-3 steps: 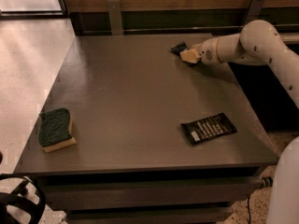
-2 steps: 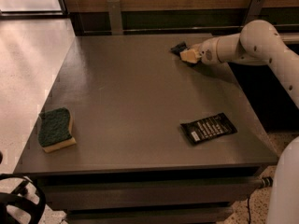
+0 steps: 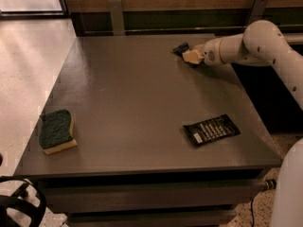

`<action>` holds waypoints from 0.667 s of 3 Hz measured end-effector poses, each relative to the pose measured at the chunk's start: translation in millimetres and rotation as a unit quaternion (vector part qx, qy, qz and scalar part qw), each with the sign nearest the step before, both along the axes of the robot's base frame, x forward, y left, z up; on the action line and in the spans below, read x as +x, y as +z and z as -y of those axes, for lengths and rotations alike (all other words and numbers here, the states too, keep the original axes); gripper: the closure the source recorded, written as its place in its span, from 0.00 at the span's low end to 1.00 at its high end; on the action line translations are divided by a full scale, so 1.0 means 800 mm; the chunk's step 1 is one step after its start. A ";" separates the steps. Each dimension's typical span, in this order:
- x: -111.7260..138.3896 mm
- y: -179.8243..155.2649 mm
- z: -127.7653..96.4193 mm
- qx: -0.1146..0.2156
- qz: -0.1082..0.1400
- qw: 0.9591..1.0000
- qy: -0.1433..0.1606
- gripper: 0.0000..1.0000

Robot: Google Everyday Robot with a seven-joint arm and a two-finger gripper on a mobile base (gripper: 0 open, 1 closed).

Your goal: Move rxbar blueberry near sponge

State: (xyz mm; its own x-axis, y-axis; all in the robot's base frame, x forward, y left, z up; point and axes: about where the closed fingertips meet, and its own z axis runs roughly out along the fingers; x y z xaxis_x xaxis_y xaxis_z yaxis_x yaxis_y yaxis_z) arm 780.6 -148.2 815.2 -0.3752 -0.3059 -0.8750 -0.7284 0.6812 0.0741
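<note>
The rxbar blueberry (image 3: 181,48) is a flat black wrapper near the front right of the grey table (image 3: 132,93); all of it shows, well clear of my gripper. My gripper (image 3: 191,56) is low over the table, far behind the bar. The white arm reaches in from the right. The sponge (image 3: 56,131), green on top with a yellow base, lies at the table's near left corner, far from the bar and the gripper.
The rxbar blueberry's flat black wrapper with white text lines (image 3: 211,130) lies near the table's front right. A wooden wall with a dark rail (image 3: 189,20) runs behind the table. A black wheel (image 3: 19,207) shows at the bottom left on the floor.
</note>
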 end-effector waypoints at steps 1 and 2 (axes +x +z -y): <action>0.000 0.000 0.000 0.000 0.000 1.000 0.000 1.00; 0.000 0.000 0.000 0.000 0.000 1.000 0.000 1.00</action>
